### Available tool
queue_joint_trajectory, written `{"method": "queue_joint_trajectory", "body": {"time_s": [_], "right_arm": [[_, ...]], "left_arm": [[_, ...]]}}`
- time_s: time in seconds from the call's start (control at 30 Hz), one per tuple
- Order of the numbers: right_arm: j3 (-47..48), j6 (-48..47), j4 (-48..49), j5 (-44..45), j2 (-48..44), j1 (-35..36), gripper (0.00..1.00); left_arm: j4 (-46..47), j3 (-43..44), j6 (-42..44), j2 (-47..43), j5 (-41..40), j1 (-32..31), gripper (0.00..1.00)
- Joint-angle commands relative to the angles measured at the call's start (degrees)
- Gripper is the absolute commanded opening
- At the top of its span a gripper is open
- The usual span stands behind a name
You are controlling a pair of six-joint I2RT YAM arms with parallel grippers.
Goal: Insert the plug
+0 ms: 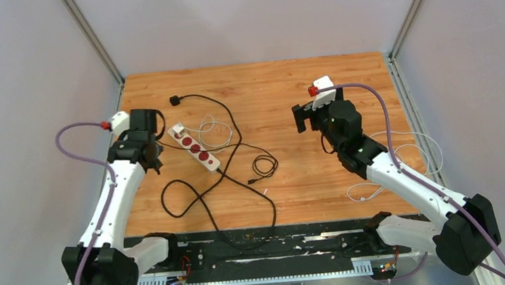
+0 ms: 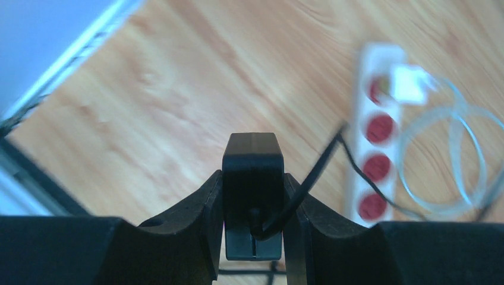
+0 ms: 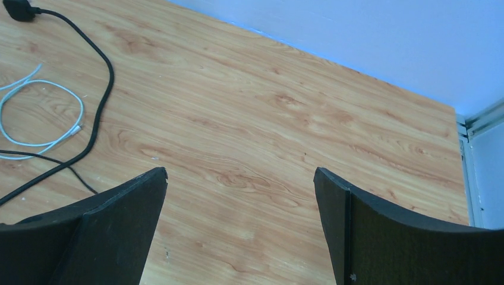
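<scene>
My left gripper (image 1: 146, 119) is shut on a black plug (image 2: 252, 155), held above the wood at the table's left. In the left wrist view the gripper (image 2: 252, 178) clamps the plug's sides, and the plug's black cable (image 2: 321, 169) runs up and to the right. The white power strip (image 1: 196, 150) with red sockets lies just right of it, and it also shows in the left wrist view (image 2: 378, 136). A white adapter (image 1: 179, 131) sits in the strip's far socket. My right gripper (image 1: 313, 112) is open and empty over bare wood, as its wrist view (image 3: 241, 172) shows.
A second black plug (image 1: 174, 100) lies at the back, and it also shows in the right wrist view (image 3: 18, 9). Black cable loops (image 1: 192, 197) spread across the middle. White cable coils lie beside the strip (image 1: 214, 132) and at the right edge (image 1: 419, 161).
</scene>
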Motion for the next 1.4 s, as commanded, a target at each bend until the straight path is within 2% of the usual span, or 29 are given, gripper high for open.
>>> {"method": "queue_joint_trajectory", "body": {"time_s": [0.0,0.13,0.27,0.33,0.47,0.57,0.73,0.9,1.13,1.37], "right_arm": [[-1.42,1.9,0.77,2.21,-0.76,-2.01,1.0],[-1.53,1.24,0.51,2.98,-0.55,-3.04,1.0],[-1.86,1.01,0.58,3.32,-0.21,-4.16,1.0],[-1.84,0.86,0.44,3.15,-0.06,-4.49,1.0],[-1.88,0.58,0.29,3.18,0.05,-5.07,1.0],[-1.81,0.46,0.12,2.62,0.56,-5.4,1.0],[-1.18,0.24,-0.76,2.28,1.94,-5.57,1.0],[-1.18,-0.11,-1.08,2.76,2.94,-5.73,1.0],[-0.89,-0.89,-1.61,3.21,4.31,-5.93,1.0],[-0.96,-1.37,-1.61,3.76,4.93,-6.25,1.0]], "left_arm": [[-4.38,1.94,-3.25,-2.94,-7.9,14.17,0.0],[-4.44,5.43,-1.15,-6.58,-9.74,23.13,0.0],[-4.23,7.18,-2.08,-5.59,-4.49,23.89,0.0],[-0.83,5.75,-1.12,-4.5,3.39,23.91,0.0],[14.73,-0.83,0.43,-1.07,28.37,23.75,0.0],[23.9,-4.87,-1.97,3.09,36.83,22.29,0.0],[27.2,-2.99,-2.27,10.05,32.15,15.82,0.0],[30.9,-1.83,-3.6,16.01,31.59,12.6,0.0],[22.51,7.32,-1.76,24.04,20.44,6.47,0.0],[17.02,11.54,-2.93,26.75,12.46,3.73,0.0]]}}
